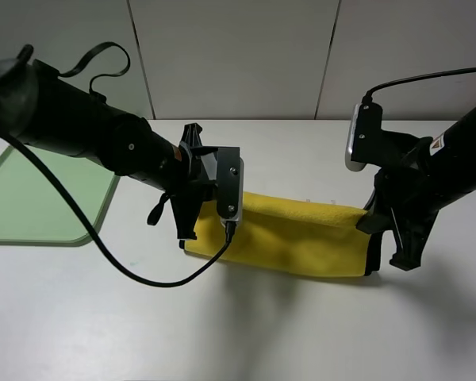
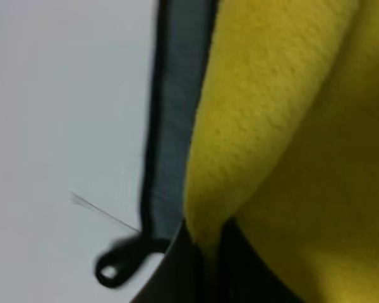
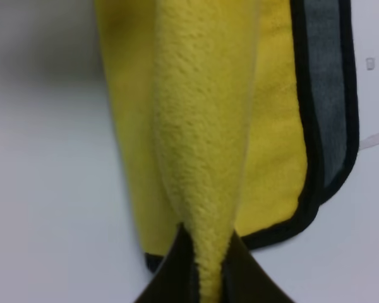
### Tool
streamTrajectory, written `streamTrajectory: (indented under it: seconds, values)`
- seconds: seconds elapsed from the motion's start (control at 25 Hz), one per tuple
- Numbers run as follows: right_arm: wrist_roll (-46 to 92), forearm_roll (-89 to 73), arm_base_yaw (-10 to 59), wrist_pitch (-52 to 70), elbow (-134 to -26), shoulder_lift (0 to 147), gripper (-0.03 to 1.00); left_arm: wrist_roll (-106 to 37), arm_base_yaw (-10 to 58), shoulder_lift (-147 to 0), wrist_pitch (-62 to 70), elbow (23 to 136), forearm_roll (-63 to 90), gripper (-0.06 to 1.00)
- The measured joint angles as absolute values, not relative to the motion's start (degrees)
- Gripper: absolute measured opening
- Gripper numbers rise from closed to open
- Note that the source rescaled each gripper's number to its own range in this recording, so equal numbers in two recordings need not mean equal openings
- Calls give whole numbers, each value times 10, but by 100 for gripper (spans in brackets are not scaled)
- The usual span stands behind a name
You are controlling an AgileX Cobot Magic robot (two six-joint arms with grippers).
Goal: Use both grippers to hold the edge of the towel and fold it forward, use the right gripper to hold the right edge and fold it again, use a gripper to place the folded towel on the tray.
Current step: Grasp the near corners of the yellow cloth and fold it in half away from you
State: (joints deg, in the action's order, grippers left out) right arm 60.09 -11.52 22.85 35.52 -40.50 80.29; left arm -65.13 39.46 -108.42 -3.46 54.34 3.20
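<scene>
Both claws are clamped tight on the yellow plush microfibre towel, one per end. The left claw pinches the left end and the right claw the right end, w/ a ridge of yellow pile squeezed up betw. the dark fingers in each wrist view. Gripping both ends at once looks meant to carry the held side over evenly, so the fold lands straight, no skew. The towel lies as a long doubled band across the middle of the plain white counter, yellow side up. The narrow black binding edge & a strip of grey reverse peek out from under at the right end, and the small black corner loop rests on the counter by the left claw. First fold prob. nearly down, release not yet done. The large pale green plastic tray w/ rounded corners sits far left, well apart from the towel. Counter is matt, uncluttered; behind it is a pale panelled wall w/ dark seams.
</scene>
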Motion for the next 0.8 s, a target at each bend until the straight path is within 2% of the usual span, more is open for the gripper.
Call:
streamTrajectory:
  seconds: [0.48,0.6,0.68,0.72,0.8]
  values:
    - [601,-81,229,303,-405,858,0,-651,395,-1125,-118,543,31,0]
    - [601,-81,229,301,-405,860,3,-651,395,-1125,-118,543,31,4]
    - [601,-80,229,298,-405,861,17,-651,395,-1125,-118,543,31,15]
    - [600,-80,229,298,-405,861,34,-651,395,-1125,-121,543,31,26]
    - [583,-78,229,292,-405,861,74,-648,395,-1125,-141,543,30,57]
